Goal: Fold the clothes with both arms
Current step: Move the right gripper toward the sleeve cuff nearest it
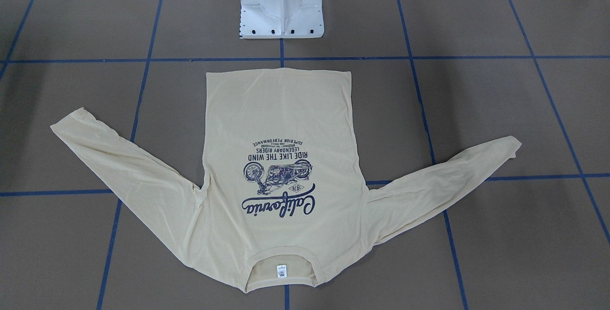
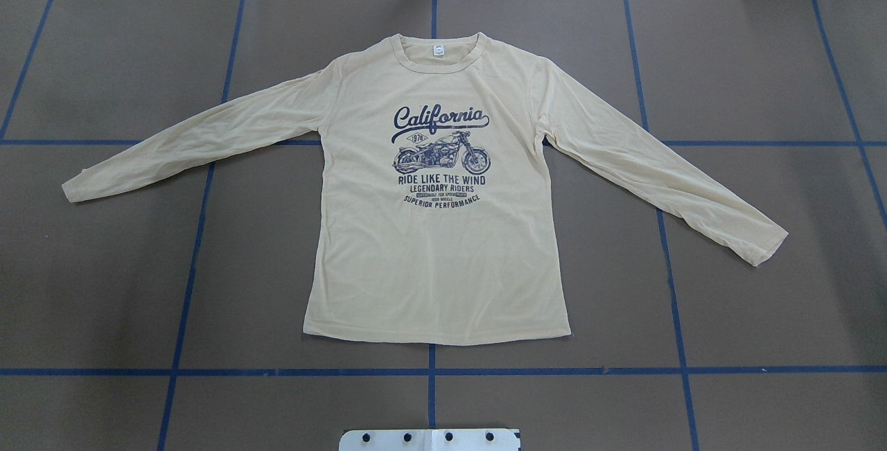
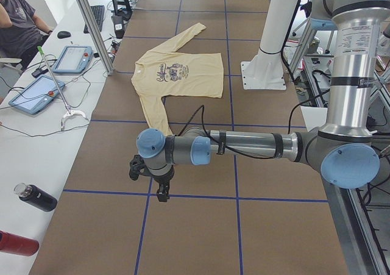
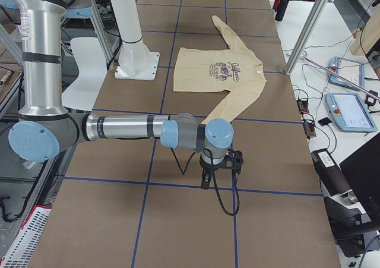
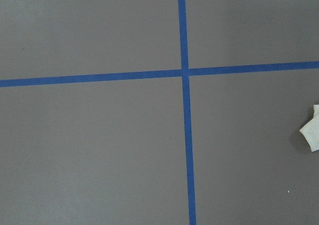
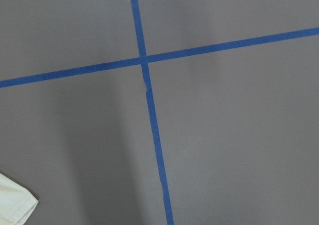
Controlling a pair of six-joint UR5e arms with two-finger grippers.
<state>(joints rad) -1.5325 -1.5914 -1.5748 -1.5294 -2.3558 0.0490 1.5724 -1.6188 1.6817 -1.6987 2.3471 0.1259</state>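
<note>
The clothes are one pale cream-yellow long-sleeved T-shirt (image 2: 436, 264) lying flat on the brown table, print side up, both sleeves spread outward and down. The collar lies at the far side from the robot's base (image 1: 281, 272). My left gripper (image 3: 159, 189) hangs well above bare table beyond the left sleeve's cuff (image 5: 311, 132), apart from it. My right gripper (image 4: 218, 172) hangs likewise beyond the right cuff (image 6: 12, 205). Both grippers show only in the side views, so I cannot tell whether they are open or shut. Nothing is seen in either.
The white pedestal base (image 1: 281, 10) stands just behind the shirt's hem. Blue tape lines (image 2: 429, 371) grid the table. A side bench along the far edge holds tablets (image 3: 72, 58), bottles (image 3: 36, 197) and a seated person (image 3: 18, 19). Metal posts (image 4: 306, 27) rise there.
</note>
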